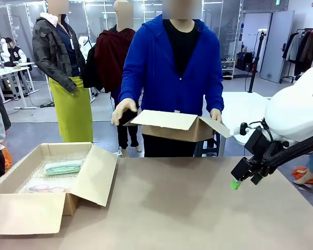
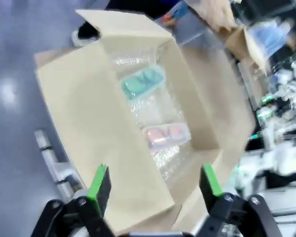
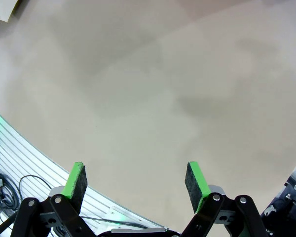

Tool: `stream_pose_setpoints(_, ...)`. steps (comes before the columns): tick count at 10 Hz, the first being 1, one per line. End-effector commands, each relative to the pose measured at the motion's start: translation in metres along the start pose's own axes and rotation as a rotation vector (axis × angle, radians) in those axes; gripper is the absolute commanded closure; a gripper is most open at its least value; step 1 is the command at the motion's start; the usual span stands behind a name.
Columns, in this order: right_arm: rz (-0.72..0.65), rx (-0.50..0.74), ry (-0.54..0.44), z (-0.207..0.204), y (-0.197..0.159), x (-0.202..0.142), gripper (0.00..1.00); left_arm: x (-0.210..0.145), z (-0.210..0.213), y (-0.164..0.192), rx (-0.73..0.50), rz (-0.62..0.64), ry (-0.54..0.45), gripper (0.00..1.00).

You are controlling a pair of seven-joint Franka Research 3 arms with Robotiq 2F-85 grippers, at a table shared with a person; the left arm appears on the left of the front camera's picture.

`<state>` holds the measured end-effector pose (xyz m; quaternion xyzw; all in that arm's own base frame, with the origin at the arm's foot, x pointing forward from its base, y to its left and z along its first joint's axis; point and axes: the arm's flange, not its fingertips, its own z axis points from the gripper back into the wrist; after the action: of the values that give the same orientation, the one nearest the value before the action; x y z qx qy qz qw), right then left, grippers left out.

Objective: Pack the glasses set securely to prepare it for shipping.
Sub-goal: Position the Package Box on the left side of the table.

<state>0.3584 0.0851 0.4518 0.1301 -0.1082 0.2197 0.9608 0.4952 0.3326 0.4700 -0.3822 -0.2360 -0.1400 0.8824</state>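
The mint green case (image 2: 143,82) and the pale pink case (image 2: 166,135) lie apart on bubble wrap (image 2: 153,111) inside the open cardboard box (image 1: 21,205). Loose, they could rattle unless padded. The left pincer (image 2: 155,182) hangs released beside the box; the right pincer (image 3: 136,181) is released over bare worktop (image 1: 198,208), with ample room. The raised flaps could snag a descent.

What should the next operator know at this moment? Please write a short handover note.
Left tool: open, empty, beside the open box.
Right tool: open, empty, over bare table.
Mint green case and pale pink case: both inside the box on bubble wrap, apart from each other.
The person's hands hold a second box at the far side.
Done: cases placed. Left: flaps not yet closed.
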Motion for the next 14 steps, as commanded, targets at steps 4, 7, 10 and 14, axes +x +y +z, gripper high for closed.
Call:
stream_pose_setpoints(4,0.015,0.006,-0.002,0.000,0.001,-0.001,0.00,-0.021,-0.099,-0.220,0.417,-0.587,0.164,0.09)
stream_pose_setpoints(7,0.015,0.006,-0.002,0.000,0.001,-0.001,0.00,-0.037,-0.134,-0.283,0.468,-0.881,0.319,0.09)
stream_pose_setpoints(10,0.015,0.006,-0.002,0.000,0.001,-0.001,0.00,-0.042,-0.149,-0.329,0.381,-0.888,0.450,0.09)
stream_pose_setpoints(14,0.015,0.006,-0.002,0.000,0.001,-0.001,0.00,-0.044,-0.159,-0.329,0.395,-0.921,0.441,0.09)
